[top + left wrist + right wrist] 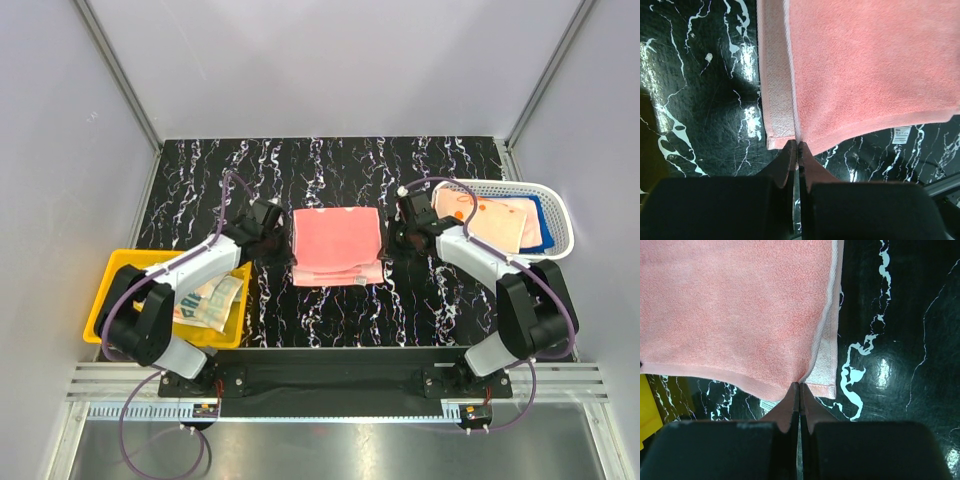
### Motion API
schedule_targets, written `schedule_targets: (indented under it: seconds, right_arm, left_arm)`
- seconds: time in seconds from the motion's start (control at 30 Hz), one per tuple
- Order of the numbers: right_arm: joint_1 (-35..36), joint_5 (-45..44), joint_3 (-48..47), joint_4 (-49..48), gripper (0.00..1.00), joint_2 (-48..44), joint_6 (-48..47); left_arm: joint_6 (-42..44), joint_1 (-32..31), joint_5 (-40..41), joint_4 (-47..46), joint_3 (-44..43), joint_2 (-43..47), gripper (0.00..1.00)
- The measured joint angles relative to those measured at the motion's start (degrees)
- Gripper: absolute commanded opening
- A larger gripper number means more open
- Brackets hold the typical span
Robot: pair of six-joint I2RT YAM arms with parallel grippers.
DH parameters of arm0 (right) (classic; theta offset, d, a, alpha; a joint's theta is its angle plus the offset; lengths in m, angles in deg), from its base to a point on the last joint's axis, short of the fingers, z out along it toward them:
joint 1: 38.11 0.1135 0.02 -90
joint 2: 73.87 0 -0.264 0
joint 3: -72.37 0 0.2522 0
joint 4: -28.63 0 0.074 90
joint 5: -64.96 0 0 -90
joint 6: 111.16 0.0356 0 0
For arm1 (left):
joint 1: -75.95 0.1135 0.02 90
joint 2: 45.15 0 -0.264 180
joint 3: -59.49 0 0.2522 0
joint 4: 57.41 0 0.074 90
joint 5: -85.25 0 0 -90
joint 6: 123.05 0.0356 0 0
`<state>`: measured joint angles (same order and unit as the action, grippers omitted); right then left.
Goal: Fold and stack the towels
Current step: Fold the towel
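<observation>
While your left gripper (798, 145) and right gripper (799, 385) are each clamped tight on a corner of the salmon-pink towel (336, 245) mid-table, you look mid-fold, with the beige lettered towel (212, 300) in the yellow bin (103, 290) likely not yet stacked and pale pink towels (490, 222) in the white mesh basket (561, 216) already stacked.
</observation>
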<state>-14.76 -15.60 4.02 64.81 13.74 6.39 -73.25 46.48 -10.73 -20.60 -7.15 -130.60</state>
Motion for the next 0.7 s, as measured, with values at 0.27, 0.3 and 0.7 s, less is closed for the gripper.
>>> schedule_targets:
  seconds: [0.27, 0.3, 0.7]
  right_arm:
    - [0.02, -0.76, 0.98, -0.20, 0.00, -3.26, 0.59]
    - [0.04, -0.76, 1.46, -0.31, 0.00, -3.34, 0.79]
    - [1.25, -0.22, 8.72, -3.80, 0.12, -0.46, 2.45]
  left_arm:
    - [-0.20, -0.20, 0.00, -0.66, 1.75, 2.91, 0.00]
    - [-0.26, -0.31, 0.00, -0.63, 2.27, 2.91, 0.00]
    - [-1.14, -2.23, -0.50, -3.87, 7.34, -0.09, 0.06]
